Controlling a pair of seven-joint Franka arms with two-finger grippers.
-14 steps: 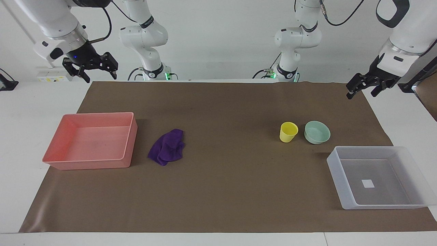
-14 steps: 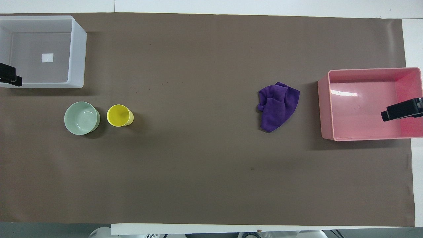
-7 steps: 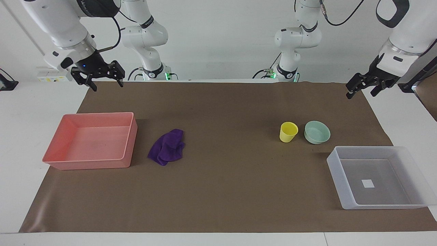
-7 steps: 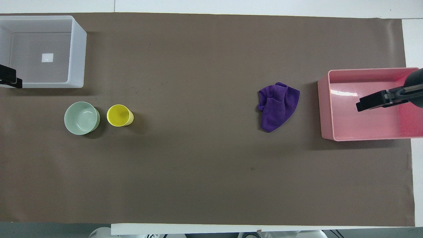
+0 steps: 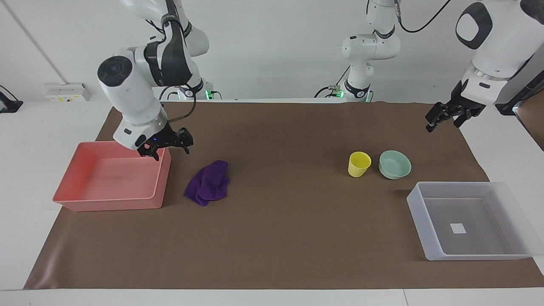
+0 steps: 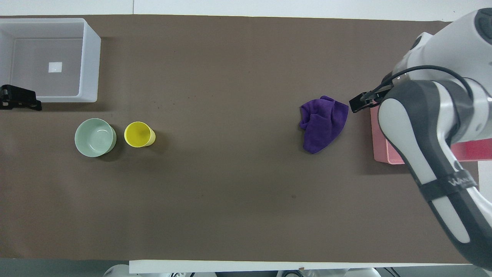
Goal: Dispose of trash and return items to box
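Observation:
The purple cloth [image 5: 208, 182] lies crumpled on the brown mat beside the pink tub; it also shows in the overhead view [image 6: 323, 123]. The yellow cup [image 5: 359, 163] [image 6: 139, 134] stands upright next to the mint-green bowl [image 5: 395, 164] [image 6: 95, 137]. Both are nearer to the robots than the clear-white tub [image 5: 418, 212] [image 6: 90, 65], which is empty. My right gripper [image 5: 169, 149] [image 6: 359, 104] is open and empty, well above the pink tub's corner beside the cloth. My left gripper [image 5: 444, 121] [image 6: 19, 100] is open and empty, raised over the mat's edge near the clear tub.
The pink tub [image 5: 163, 178] [image 6: 384, 156] is empty and sits at the right arm's end of the table. The right arm's body covers most of it in the overhead view. The brown mat [image 5: 276, 221] covers the table.
My right arm has swung down and inward from the mat's corner to the pink tub's corner by the cloth. My left gripper has shifted slightly. The objects have not moved.

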